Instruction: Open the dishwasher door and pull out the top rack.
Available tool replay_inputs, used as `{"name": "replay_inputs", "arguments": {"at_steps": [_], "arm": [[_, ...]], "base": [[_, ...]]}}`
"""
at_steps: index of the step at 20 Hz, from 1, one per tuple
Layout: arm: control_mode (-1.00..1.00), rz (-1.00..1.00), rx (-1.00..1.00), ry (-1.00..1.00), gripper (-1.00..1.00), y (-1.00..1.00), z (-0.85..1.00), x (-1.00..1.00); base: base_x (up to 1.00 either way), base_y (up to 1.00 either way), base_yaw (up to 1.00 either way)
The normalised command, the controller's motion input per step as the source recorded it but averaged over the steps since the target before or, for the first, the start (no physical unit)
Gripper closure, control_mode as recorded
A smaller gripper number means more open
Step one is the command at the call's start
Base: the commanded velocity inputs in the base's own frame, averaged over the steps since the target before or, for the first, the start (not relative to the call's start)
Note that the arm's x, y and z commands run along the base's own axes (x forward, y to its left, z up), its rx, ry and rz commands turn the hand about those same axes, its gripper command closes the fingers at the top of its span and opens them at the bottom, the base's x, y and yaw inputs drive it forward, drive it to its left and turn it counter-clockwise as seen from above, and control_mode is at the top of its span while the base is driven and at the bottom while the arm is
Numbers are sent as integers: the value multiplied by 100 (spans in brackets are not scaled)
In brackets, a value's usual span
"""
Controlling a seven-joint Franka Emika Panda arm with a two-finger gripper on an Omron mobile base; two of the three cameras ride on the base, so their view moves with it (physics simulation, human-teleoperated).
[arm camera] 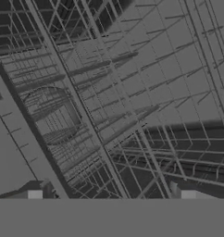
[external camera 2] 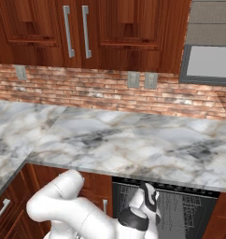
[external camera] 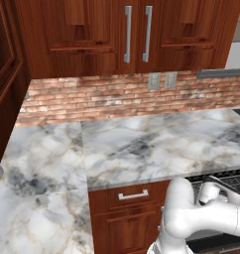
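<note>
Grey Wire Rack Under an Open Hand

Grey wire rods of the top rack (arm camera: 114,106) crossed the hand view at close range, running in a tilted grid. The hand (arm camera: 111,196) was spread wide, its two fingertips (arm camera: 35,194) far apart at the bottom of that view, holding nothing. In the right base view the rack (external camera 2: 180,207) sat inside the dark dishwasher opening below the front edge of the marble countertop (external camera 2: 133,140), with the white arm (external camera 2: 68,205) reaching towards it. A reddish wooden drawer front (external camera: 127,196) lay beside the opening.
</note>
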Motion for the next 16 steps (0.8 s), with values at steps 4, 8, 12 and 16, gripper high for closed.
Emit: {"name": "replay_inputs", "arguments": {"at_steps": [4,8,12,16], "arm": [[-100,5,1,12,-100,14,-48,0],[-100,6,0,9,-100,20,-54,-16],[-100,6,0,2,-100,26,-61,-34],[-100,6,1,-1,-100,27,-60,-49]], "base": [[0,0,0],[0,0,0],[0,0,0],[0,0,0]]}}
